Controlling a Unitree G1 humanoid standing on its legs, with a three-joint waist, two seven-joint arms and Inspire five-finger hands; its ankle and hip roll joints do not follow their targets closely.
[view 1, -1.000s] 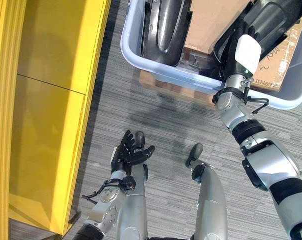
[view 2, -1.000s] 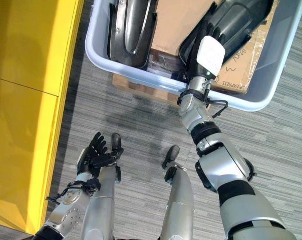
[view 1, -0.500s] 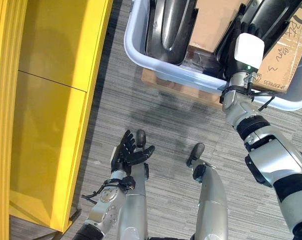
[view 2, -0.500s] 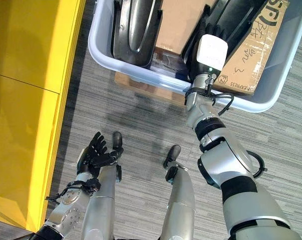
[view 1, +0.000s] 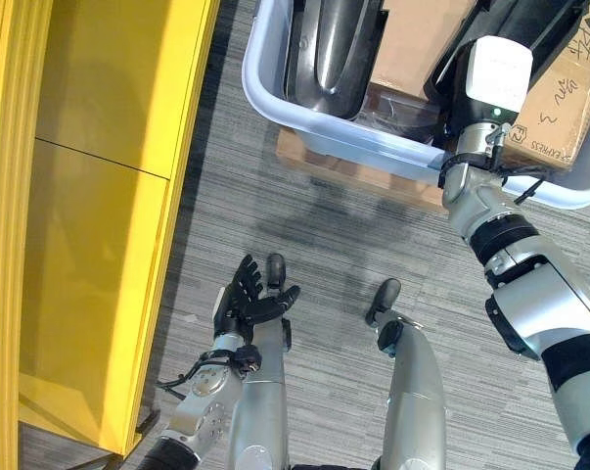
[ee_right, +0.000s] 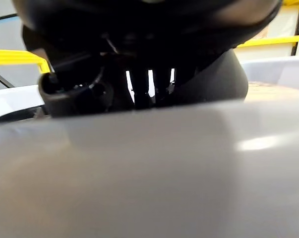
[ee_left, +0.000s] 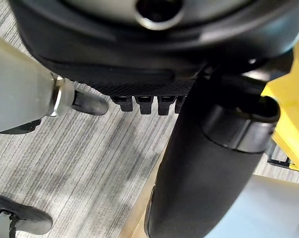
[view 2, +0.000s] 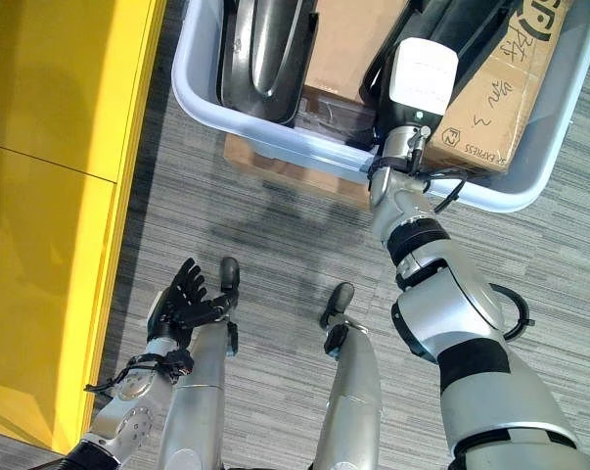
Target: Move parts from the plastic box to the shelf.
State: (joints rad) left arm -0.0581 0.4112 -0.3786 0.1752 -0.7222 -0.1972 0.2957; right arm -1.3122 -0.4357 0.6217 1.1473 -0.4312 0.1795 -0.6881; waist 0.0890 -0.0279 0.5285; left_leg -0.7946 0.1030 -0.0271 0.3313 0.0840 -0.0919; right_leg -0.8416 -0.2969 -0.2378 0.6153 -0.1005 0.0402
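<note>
Over on the left stands the yellow shelf [view 1: 109, 196], its surfaces bare as far as I can see. Next to it, low over the grey carpet [view 1: 304, 235], the left hand [view 1: 248, 299] hangs idle with its fingers loosely spread and nothing in it, exactly as it was a second ago.

Further right sits the plastic box [view 2: 275, 137] on a wooden pallet [view 2: 295, 168], with a dark curved part [view 2: 265, 49] lying in its left end and a cardboard sheet [view 2: 348, 44] beside that. The change is at the right: the right hand [view 2: 420, 78] has gone deeper over the near rim in the last second and now lies against a second dark part [view 1: 524, 20] by the lettered cardboard [view 2: 495, 88]. Its white cover hides the fingers, and the wrist view is too dark, so I cannot tell whether they have closed. To my eye the pick is under way but not yet secured; both parts remain in the box.
</note>
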